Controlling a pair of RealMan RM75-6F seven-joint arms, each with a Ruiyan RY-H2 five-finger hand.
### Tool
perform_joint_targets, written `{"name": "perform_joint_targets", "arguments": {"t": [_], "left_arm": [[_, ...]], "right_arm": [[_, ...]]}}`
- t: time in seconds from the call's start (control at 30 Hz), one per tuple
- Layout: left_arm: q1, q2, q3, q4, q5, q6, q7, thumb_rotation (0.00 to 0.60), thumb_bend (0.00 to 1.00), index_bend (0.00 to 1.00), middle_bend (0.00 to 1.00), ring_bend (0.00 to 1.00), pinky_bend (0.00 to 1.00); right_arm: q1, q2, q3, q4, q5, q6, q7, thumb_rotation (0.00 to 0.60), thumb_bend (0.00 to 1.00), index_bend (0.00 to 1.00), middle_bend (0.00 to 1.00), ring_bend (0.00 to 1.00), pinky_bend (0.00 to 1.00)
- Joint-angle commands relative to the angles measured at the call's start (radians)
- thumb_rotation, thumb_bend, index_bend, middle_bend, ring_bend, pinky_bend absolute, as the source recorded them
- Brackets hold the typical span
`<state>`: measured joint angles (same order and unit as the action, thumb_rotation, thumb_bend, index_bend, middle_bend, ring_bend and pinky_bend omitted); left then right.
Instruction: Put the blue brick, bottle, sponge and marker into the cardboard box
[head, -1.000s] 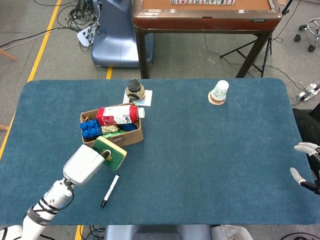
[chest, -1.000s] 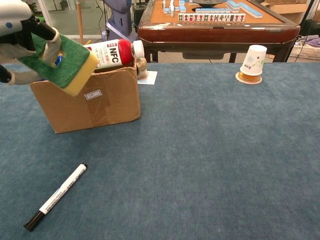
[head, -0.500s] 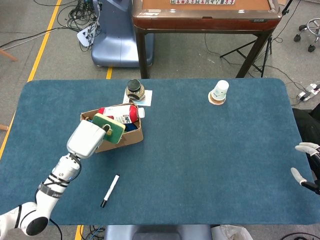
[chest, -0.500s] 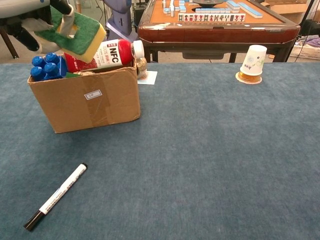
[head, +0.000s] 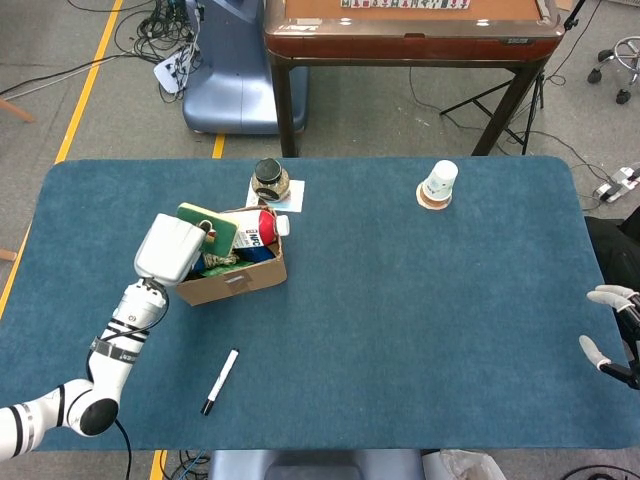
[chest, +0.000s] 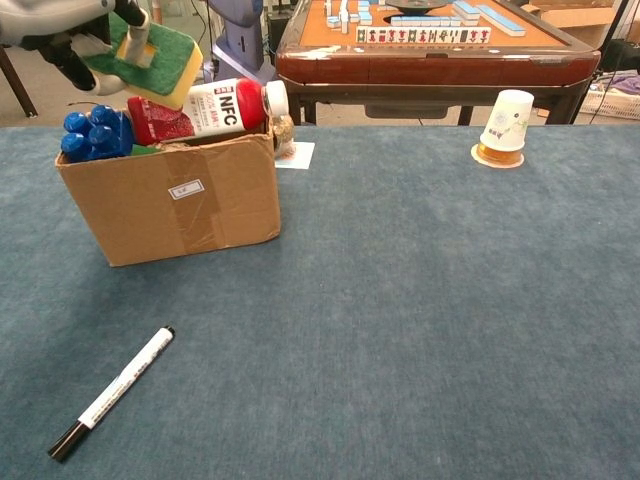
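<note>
The fingers (chest: 135, 35) of the left hand (head: 172, 250) are pinching the sponge (chest: 150, 58) and holding it up over the box (chest: 175, 200). The sponge is hanging in the air just above the bottle (chest: 205, 108) and is not in the box yet. The right hand (head: 612, 335) is waiting at the far right edge of the tabletop (head: 420, 330). Its fingers are apart and are holding nothing.

The brick (chest: 92, 133) and the bottle are sitting in the box, so those two look done. The bottle is lying on its side with its cap end poking out over the rim. The sponge needs to be let go into the box. The marker (chest: 112, 392) is lying on the tabletop, well apart from the box, so it is left to do.

The sponge is a soft block, green and rough on top and yellow below. The brick is blue plastic with round bumps. The bottle is smooth, with a red and white label. The box is brown cardboard with tape on the front. The marker is a thin white stick with a black cap. The tabletop is covered in fuzzy blue cloth.
</note>
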<state>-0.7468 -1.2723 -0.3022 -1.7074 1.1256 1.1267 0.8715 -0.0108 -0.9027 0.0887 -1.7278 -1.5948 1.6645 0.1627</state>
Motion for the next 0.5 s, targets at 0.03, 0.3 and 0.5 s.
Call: {"name": "perform_joint_targets", "arguments": {"t": [0.03, 0.3, 0.5], "left_arm": [[-0.016, -0.02, 0.009, 0.029, -0.021, 0.001, 0.016, 0.6, 0.32, 0.63, 1.0, 0.83, 0.93], [-0.035, -0.049, 0.055, 0.068, -0.039, -0.007, 0.032, 0.6, 0.32, 0.62, 1.0, 0.83, 0.93], [-0.05, -0.051, 0.071, 0.072, -0.062, -0.016, 0.049, 0.6, 0.32, 0.48, 1.0, 0.83, 0.93]], "right_arm": [[-0.001, 0.001, 0.0, 0.0, -0.001, 0.001, 0.001, 0.6, 0.24, 0.32, 0.31, 0.29, 0.41], [-0.002, 0.003, 0.0, 0.001, -0.001, 0.004, 0.012, 0.6, 0.24, 0.32, 0.31, 0.29, 0.41], [-0.002, 0.004, 0.0, 0.001, -0.001, 0.005, 0.013, 0.6, 0.24, 0.32, 0.31, 0.29, 0.41]]}}
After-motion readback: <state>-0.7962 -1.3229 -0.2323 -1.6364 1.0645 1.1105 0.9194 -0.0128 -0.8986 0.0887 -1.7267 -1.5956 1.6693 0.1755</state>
